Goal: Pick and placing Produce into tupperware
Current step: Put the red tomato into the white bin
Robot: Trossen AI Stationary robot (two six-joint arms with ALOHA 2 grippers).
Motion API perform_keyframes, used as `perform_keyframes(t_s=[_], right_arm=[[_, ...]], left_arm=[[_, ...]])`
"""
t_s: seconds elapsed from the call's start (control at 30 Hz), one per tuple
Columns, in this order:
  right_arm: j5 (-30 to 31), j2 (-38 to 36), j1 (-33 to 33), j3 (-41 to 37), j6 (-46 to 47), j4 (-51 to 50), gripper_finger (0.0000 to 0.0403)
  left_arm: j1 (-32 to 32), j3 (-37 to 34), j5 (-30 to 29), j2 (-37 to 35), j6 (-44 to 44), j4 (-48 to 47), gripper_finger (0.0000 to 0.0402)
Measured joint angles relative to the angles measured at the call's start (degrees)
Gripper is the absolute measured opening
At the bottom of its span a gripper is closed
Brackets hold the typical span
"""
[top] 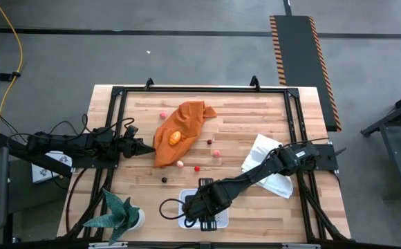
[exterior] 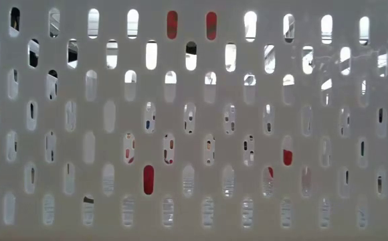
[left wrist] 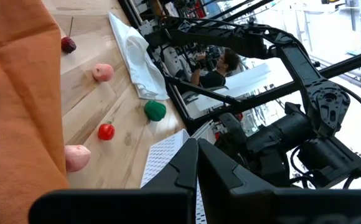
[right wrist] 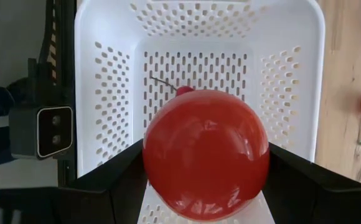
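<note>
Even bright light; low view blurred close-up.

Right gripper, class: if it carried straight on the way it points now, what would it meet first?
Probably the perforated floor of the white tupperware; the right gripper holds a red produce piece directly over it.

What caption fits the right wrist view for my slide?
Right claw holds a red round toy fruit over the white perforated tupperware, poised for release.
</note>
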Motion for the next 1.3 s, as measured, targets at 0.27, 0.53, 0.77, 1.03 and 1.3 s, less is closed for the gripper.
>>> perform_keyframes(t_s=[0.27,0.53,0.77,1.03,1.3], right_arm=[[-0.04,0.29,-0.16,0.0,0.65,-0.08,0.025],[-0.02,1.04,-0.16,0.0,1.74,-0.2,0.025],[0.22,1.27,-0.22,0.0,2.47,0.05,0.025],[-0.31,2.2,-0.9,0.01,3.49,0.42,0.025],[-2.62,4.66,-0.9,0.02,3.19,0.54,0.025]], left_arm=[[0.0,0.0,0.0,-0.01,0.0,-0.02,0.0001],[0.0,0.02,0.0,-0.01,-0.01,-0.01,0.0001],[0.0,0.01,0.0,0.0,0.0,0.0,0.0001],[0.0,0.0,-0.01,0.01,-0.01,-0.01,0.0001],[0.0,0.0,0.0,-0.02,-0.02,-0.02,0.0001]])
